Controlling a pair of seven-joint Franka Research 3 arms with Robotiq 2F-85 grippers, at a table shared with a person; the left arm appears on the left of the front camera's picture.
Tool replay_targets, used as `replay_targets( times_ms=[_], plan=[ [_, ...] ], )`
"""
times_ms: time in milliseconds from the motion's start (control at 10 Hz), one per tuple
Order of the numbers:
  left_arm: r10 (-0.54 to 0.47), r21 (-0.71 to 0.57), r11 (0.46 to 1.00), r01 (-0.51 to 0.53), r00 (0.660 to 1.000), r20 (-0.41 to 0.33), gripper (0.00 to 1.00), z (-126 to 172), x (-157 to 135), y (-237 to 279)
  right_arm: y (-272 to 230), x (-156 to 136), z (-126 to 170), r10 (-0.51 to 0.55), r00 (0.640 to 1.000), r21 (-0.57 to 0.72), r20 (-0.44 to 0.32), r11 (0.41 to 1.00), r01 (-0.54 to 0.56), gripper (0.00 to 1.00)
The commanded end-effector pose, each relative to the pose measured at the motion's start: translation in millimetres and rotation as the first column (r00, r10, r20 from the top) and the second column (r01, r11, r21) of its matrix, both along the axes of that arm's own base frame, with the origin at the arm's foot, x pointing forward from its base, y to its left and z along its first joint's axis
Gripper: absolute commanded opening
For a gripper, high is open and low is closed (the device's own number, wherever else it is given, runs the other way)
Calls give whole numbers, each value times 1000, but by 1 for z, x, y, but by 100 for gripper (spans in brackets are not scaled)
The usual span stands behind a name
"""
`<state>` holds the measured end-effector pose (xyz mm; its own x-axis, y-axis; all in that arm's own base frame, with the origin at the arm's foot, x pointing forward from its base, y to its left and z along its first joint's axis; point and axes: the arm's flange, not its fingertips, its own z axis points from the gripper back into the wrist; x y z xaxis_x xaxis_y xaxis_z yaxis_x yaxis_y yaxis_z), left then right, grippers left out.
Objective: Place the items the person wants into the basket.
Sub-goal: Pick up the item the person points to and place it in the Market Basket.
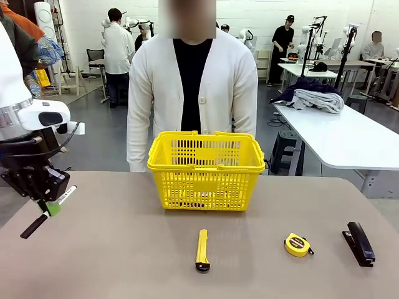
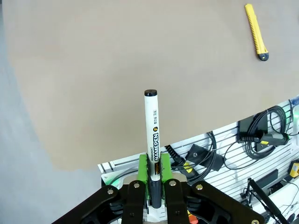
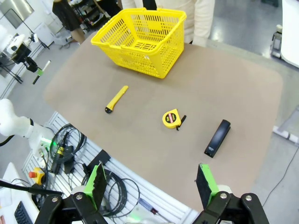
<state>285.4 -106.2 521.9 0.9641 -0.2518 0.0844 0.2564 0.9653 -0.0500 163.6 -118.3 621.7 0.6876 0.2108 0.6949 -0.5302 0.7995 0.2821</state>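
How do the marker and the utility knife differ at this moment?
The marker is black and white; the utility knife is yellow with a black end. The marker is clamped in the shut left hand, held clear of the table near its left edge; the utility knife lies flat on it, untouched, in front of the basket. Both are slim sticks, and both are outside the basket.

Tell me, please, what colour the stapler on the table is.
Black; the stapler shows best in the front view.
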Motion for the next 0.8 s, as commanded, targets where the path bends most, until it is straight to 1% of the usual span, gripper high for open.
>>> replay_targets(
  times_ms=[0, 100, 600, 700],
  plan=[
    [7, -11, 1000, -7, 1000, -18, 0, -10, 11, 3, 0, 1, -1, 22, 1000, 10, 5, 1000, -22, 100],
    [0, 0, 1000, 0, 1000, 0, 0, 0, 0, 0, 0, 1, -1, 22, 1000, 10, 5, 1000, -22, 100],
    [0, 0, 1000, 0, 1000, 0, 0, 0, 0, 0, 0, 1, -1, 22, 1000, 10, 5, 1000, -22, 100],
    [2, 0, 1000, -2, 1000, -3, 12, -1, 1, 0, 0, 1, -1, 22, 1000, 10, 5, 1000, -22, 100]
  ],
)
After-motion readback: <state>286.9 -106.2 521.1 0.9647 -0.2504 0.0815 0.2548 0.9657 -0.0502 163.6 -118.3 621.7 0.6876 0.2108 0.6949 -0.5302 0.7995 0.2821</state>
